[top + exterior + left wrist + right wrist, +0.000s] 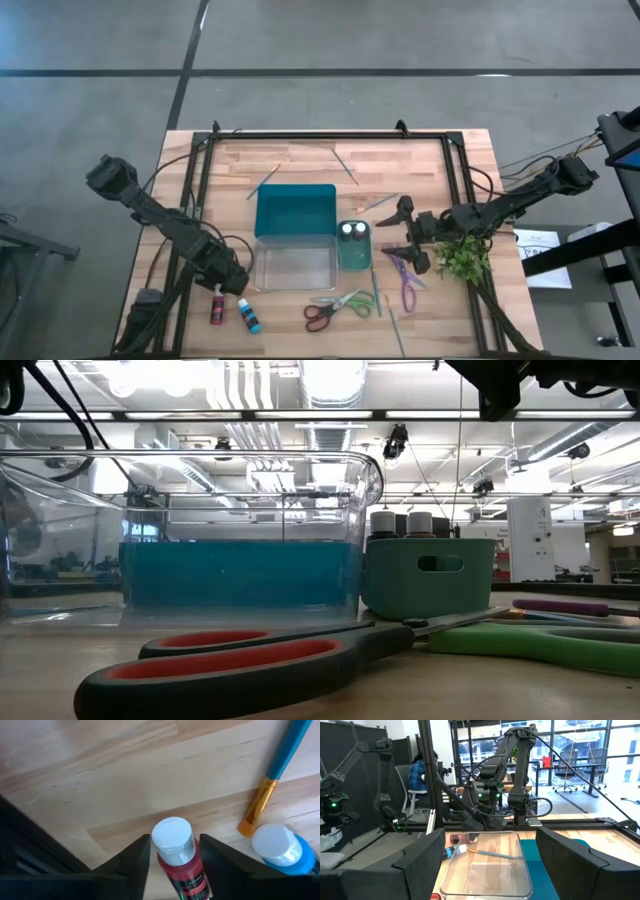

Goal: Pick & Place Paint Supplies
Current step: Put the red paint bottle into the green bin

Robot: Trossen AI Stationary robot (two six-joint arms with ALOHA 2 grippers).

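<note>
A red paint bottle [217,306] and a blue one [248,316] lie on their sides near the table's near-left corner, white caps toward my left gripper [228,283]. In the left wrist view that gripper [174,855] is open, a finger on each side of the red bottle [181,870]; the blue bottle [282,851] and a blue brush [277,767] lie beside it. Two more bottles [353,232] stand in the small teal bin [354,255]. Red-and-black scissors, green scissors, purple scissors [406,285] and thin brushes [263,181] lie flat on the table. My right gripper [406,237] hovers open beside the bin. My left gripper's fingers [135,862] stand on either side of the red bottle's neck, just below the white cap [172,836], coming along the bottle from its cap end. The gaps are very small, and I cannot tell whether a finger touches it. The bottle lies on the table.
A clear container [293,266] and a teal container [295,210] sit mid-table, between the two arms. A green plant sprig [463,258] lies under the right arm. More brushes [345,165] lie toward the far edge. A black frame [330,133] borders the table.
</note>
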